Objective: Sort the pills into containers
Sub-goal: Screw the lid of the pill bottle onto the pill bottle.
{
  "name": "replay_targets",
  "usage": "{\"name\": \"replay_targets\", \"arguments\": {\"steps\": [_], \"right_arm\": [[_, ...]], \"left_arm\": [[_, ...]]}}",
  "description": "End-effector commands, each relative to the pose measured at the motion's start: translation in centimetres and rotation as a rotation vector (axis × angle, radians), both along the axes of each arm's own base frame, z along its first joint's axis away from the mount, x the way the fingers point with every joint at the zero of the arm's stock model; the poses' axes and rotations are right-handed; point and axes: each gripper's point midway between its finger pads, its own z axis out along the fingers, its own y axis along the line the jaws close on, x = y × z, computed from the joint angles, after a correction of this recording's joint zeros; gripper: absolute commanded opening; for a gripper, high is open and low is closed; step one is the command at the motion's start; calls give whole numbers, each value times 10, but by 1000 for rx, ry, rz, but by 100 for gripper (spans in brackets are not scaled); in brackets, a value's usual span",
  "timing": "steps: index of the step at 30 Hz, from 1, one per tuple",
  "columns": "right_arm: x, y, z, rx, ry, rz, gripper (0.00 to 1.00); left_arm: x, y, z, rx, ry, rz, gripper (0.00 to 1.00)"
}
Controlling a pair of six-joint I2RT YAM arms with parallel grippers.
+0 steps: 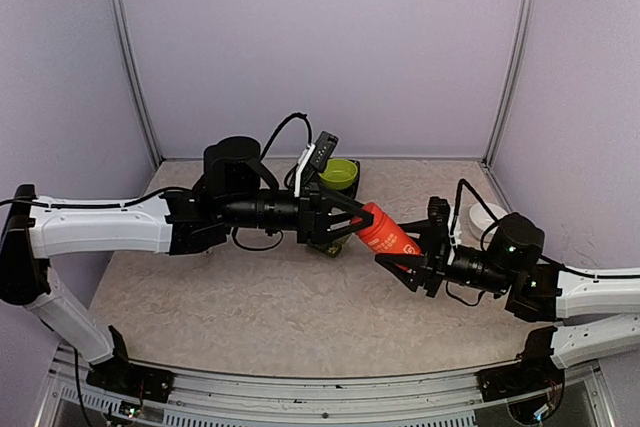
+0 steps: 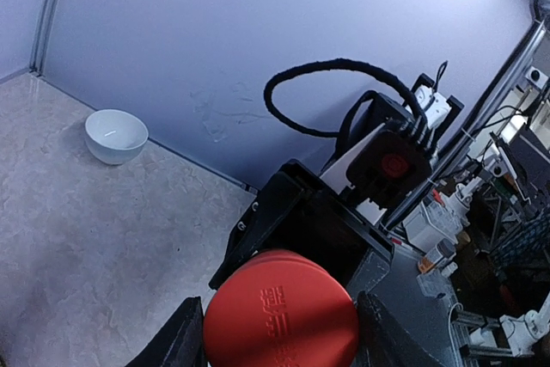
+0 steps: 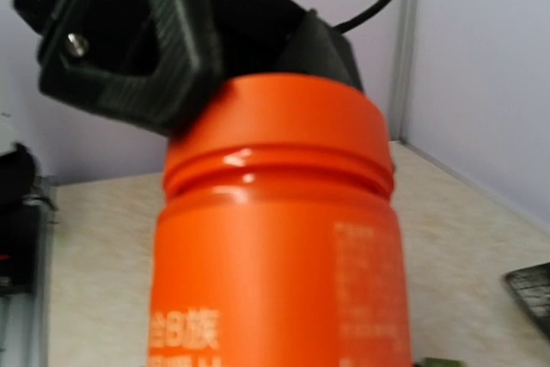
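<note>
While clamped mid-air on the bottle [image 1: 388,234], left gripper [image 1: 357,219] at the cap [image 2: 280,311], right gripper [image 1: 412,252] round the body, looked mid-uncapping. Spotted containers [image 1: 329,244] on tabletop [image 1: 250,307] beside left gripper, half hidden. Called for a counter-twist next, body held firm.

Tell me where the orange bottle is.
Top view, just right of centre: the bottle is held between the left gripper at its cap and the right gripper at its base.
</note>
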Motion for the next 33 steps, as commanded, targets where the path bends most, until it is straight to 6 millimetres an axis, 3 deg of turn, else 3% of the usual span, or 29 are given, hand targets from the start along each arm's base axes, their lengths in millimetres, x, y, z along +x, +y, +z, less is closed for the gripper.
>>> {"name": "replay_targets", "arguments": {"steps": [1, 7, 14, 22, 27, 33], "right_arm": [[-34, 14, 36, 102, 33, 205, 12], [-44, 18, 33, 100, 127, 282, 12], [-63, 20, 43, 116, 181, 407, 13], [-78, 29, 39, 76, 263, 532, 14], [-78, 28, 39, 71, 234, 521, 14], [-60, 21, 43, 48, 113, 375, 14]], "left_arm": [[-42, -3, -21, 56, -103, -171, 47], [-45, 5, -23, 97, -226, -189, 38], [-58, 13, -20, 82, -331, -260, 40], [-59, 22, -17, 97, -427, -265, 64], [-40, 32, -9, 74, -383, -172, 98], [-27, 46, 4, 20, -263, -63, 99]]}}
